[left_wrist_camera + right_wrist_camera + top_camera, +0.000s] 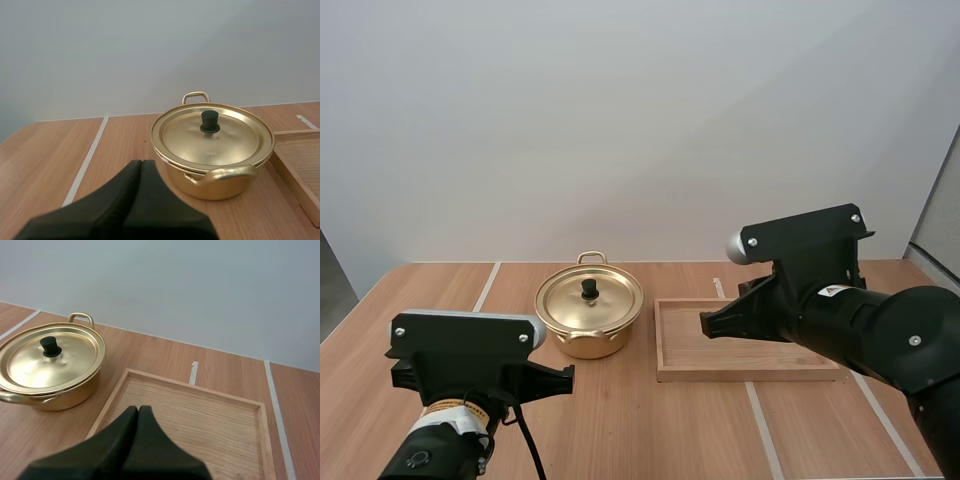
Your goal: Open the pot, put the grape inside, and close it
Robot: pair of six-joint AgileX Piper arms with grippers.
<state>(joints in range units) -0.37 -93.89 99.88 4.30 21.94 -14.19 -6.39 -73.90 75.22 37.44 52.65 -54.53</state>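
Observation:
A golden pot (588,312) stands on the wooden table, its lid (212,135) seated flat with a black knob (210,121) in the middle. My left gripper (141,164) is shut on nothing, its fingers lying together as one dark wedge low over the table just short of the pot. My right gripper (138,409) is likewise shut on nothing and hovers over the near edge of the wooden tray (260,440). The pot (50,365) sits to the left of that tray. In the high view my left arm (460,370) is at the front left and my right arm (840,310) is above the tray (680,365).
The tray lies right beside the pot, with a narrow gap between them. White tape lines (485,287) run across the table. The pot has two loop handles (227,174), one toward me and one at the back.

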